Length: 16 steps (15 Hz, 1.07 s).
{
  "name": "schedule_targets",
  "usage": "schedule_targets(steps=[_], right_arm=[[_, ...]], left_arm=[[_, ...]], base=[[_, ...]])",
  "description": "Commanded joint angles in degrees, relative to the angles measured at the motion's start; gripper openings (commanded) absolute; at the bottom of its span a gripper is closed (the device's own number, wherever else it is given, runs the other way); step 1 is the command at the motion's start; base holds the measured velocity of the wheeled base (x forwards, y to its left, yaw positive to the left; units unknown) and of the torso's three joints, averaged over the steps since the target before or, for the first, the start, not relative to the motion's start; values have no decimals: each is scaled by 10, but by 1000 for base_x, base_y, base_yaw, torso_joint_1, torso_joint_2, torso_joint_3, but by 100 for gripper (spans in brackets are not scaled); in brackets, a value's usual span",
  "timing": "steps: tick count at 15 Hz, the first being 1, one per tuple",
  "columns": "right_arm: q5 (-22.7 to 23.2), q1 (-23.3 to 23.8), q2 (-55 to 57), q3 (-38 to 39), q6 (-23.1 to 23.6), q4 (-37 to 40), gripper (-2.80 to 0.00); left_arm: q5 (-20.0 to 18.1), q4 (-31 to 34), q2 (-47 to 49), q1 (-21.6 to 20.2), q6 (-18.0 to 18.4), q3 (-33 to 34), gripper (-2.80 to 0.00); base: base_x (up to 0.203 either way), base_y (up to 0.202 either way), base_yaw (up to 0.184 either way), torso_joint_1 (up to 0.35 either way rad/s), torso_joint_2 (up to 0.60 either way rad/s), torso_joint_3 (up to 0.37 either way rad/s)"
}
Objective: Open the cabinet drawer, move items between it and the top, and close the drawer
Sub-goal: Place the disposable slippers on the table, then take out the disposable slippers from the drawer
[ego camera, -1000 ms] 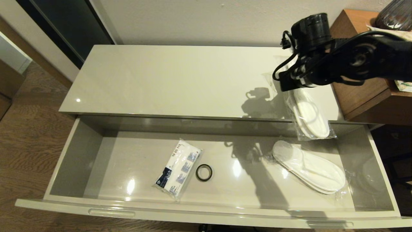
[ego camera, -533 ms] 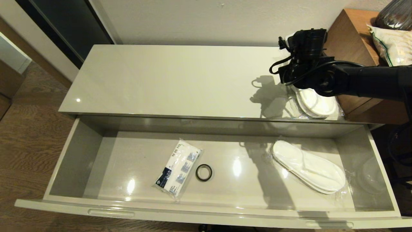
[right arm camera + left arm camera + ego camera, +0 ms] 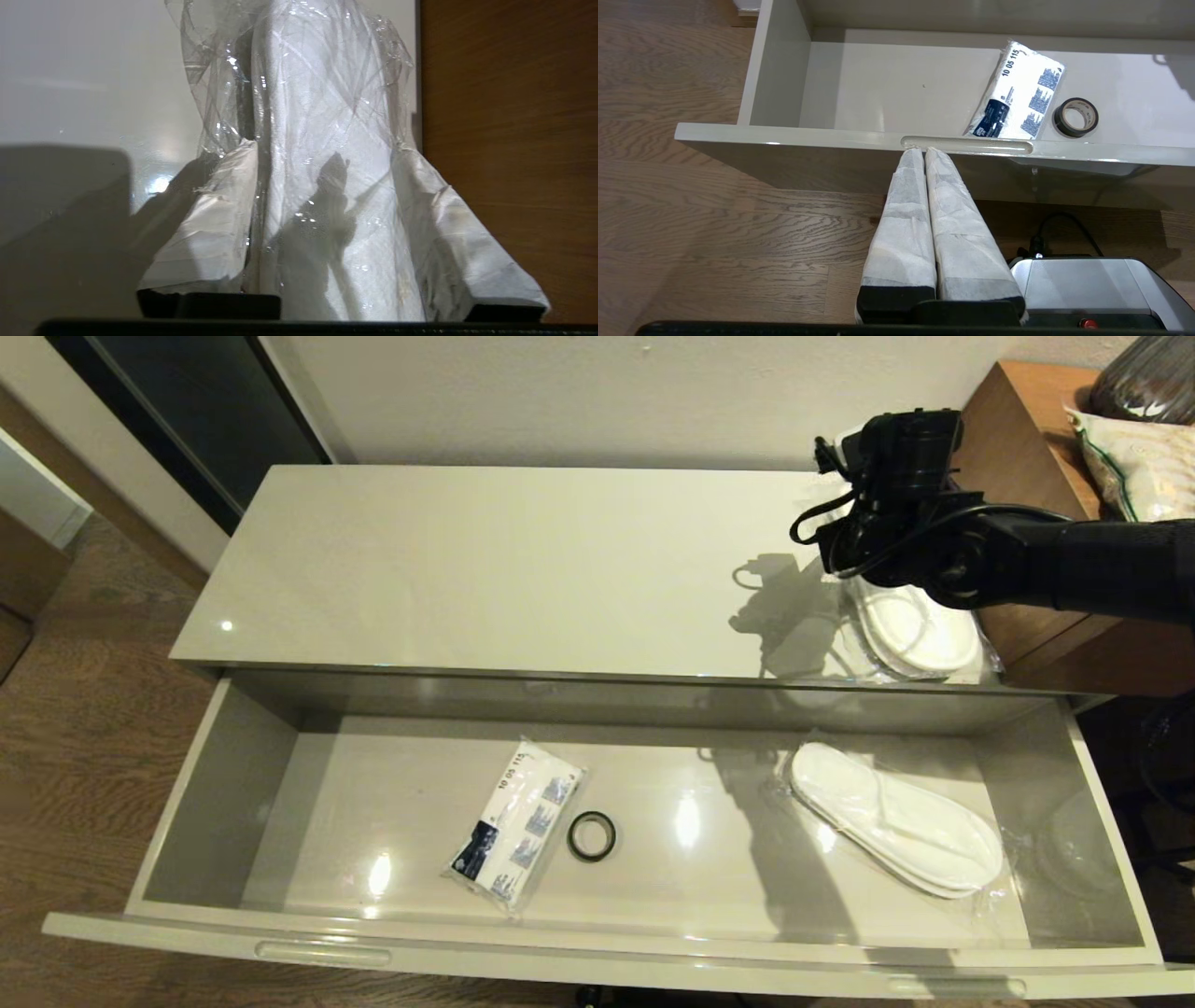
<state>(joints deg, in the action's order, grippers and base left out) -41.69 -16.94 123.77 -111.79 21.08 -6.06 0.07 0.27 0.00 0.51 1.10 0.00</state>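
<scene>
The cabinet drawer (image 3: 597, 954) stands pulled out. One wrapped pair of white slippers (image 3: 896, 821) lies in its right part. A second wrapped pair (image 3: 920, 635) lies on the right end of the glossy cream top (image 3: 513, 569), beside the brown desk. My right gripper (image 3: 864, 569) hovers over that pair's far end; in the right wrist view its fingers (image 3: 219, 219) are spread open on either side of the slippers (image 3: 322, 140), with a dark gap at one finger. My left gripper (image 3: 923, 150) is shut and empty, low in front of the drawer's front panel (image 3: 808, 135), its tips just below a handle slot (image 3: 971, 144).
A blue-and-white printed packet (image 3: 518, 821) and a small black ring (image 3: 591, 835) lie mid-drawer. The taller brown wooden desk (image 3: 1036, 607) stands against the top's right end, with a bag (image 3: 1139, 467) on it. A dark doorway (image 3: 187, 411) is at the far left.
The right arm carried the hanging slipper pair from over the drawer's back edge onto the top's right end and laid it flat. Since then the wrist has lifted slightly.
</scene>
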Motion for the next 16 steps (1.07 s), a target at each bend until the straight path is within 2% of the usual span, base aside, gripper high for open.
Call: schedule_targets(steps=[1, 4, 6, 8, 10, 12, 14, 16], right_arm=[[-2, -1, -18, 6, 2, 1, 0], [-1, -24, -65, 12, 3, 46, 0], [0, -56, -117, 33, -14, 120, 0], [2, -96, -178, 85, -51, 210, 0], [8, -149, -246, 131, -118, 340, 0], [14, -210, -296, 165, -229, 504, 0], [31, -233, -316, 200, -356, 619, 0], [63, -237, -325, 250, -452, 695, 0]], left_arm=[[0, 0, 0, 0, 0, 0, -280], [0, 0, 0, 0, 0, 0, -280], [0, 0, 0, 0, 0, 0, -280], [0, 0, 0, 0, 0, 0, -280], [0, 0, 0, 0, 0, 0, -280], [0, 0, 0, 0, 0, 0, -280], [0, 0, 0, 0, 0, 0, -280], [0, 0, 0, 0, 0, 0, -280]], base=[[0, 0, 0, 0, 0, 0], [0, 0, 0, 0, 0, 0], [0, 0, 0, 0, 0, 0], [0, 0, 0, 0, 0, 0], [0, 0, 0, 0, 0, 0], [0, 0, 0, 0, 0, 0], [0, 0, 0, 0, 0, 0], [0, 0, 0, 0, 0, 0]])
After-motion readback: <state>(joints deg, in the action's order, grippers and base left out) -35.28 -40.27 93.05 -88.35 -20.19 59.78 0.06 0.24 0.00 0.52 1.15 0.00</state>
